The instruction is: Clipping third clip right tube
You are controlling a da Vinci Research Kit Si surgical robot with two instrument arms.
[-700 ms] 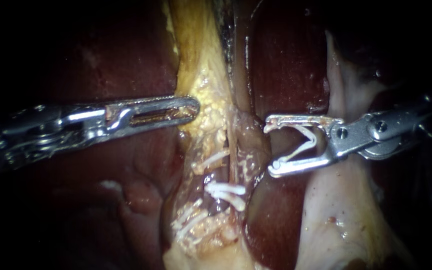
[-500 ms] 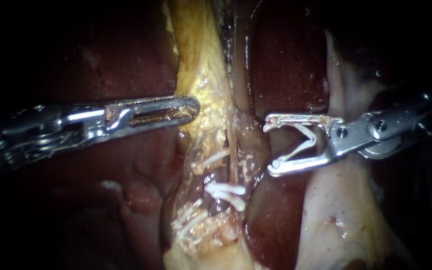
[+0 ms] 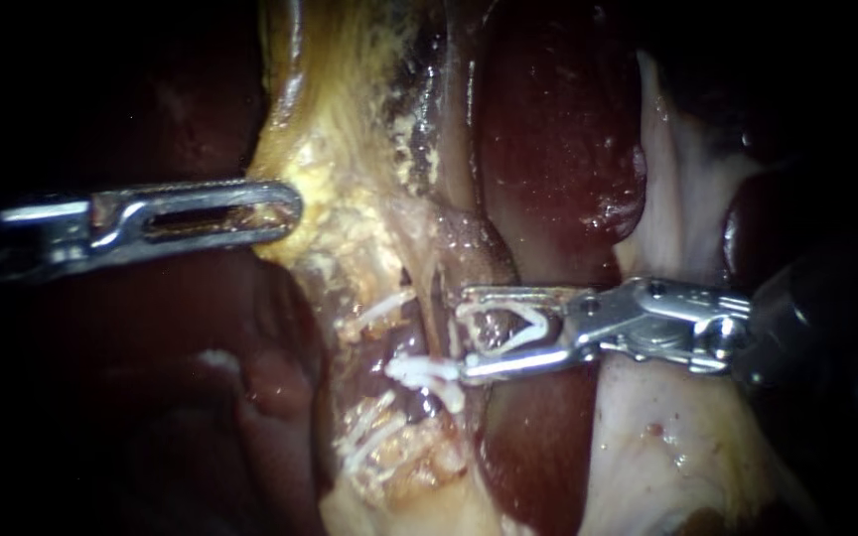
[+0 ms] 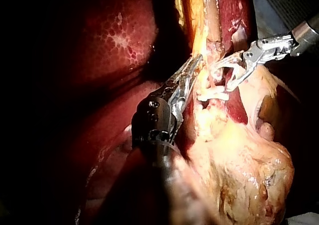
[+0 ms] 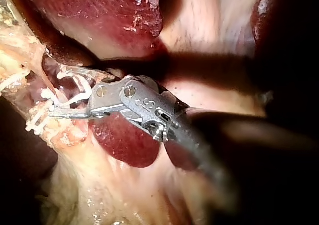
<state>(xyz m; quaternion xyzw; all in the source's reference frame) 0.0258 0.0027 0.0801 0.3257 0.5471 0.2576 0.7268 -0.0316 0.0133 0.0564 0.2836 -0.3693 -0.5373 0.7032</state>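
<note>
Right tool (image 3: 466, 335) has come in from the side. Left tool (image 3: 290, 210) has pulled the yellow tissue (image 3: 340, 199) away, jaws shut on it. So the right tube (image 3: 474, 248) now sits just left of the right jaws' tips, just beside the old clips (image 3: 419, 372). Jaws half wide, holding the new clip (image 3: 538, 323), not squeezed yet.

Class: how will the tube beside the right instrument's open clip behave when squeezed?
The tube looks soft and thin, so probably flattens easily. Its wet sheen suggests it may slip. The clip in the right instrument looks stiffer.
</note>
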